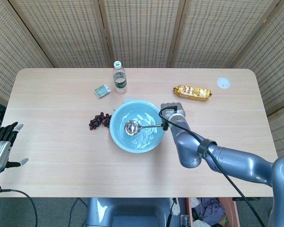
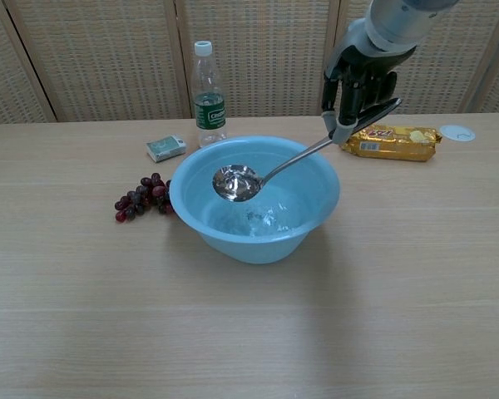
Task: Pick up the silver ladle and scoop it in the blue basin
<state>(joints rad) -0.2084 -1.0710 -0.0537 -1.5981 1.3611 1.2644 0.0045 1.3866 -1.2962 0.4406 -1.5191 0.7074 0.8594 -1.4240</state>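
The blue basin [image 1: 119, 136] [image 2: 316, 208] stands mid-table. My right hand [image 1: 173, 113] [image 2: 359, 79] grips the black end of the silver ladle [image 1: 131, 127] [image 2: 236, 182]. The ladle's bowl hangs level above the basin's inside, over its left half. Its handle slants up to the right, over the basin's rim, into the hand. My left hand [image 1: 2, 146] hangs off the table's left edge with its fingers spread and nothing in it.
A water bottle [image 1: 119, 78] [image 2: 208, 94] and a small green box [image 1: 102, 90] [image 2: 166, 148] stand behind the basin. Dark grapes [image 1: 99, 120] [image 2: 140, 196] lie at its left. A gold snack packet [image 1: 193, 92] [image 2: 391, 142] and a white lid [image 1: 223, 83] [image 2: 457, 132] lie back right.
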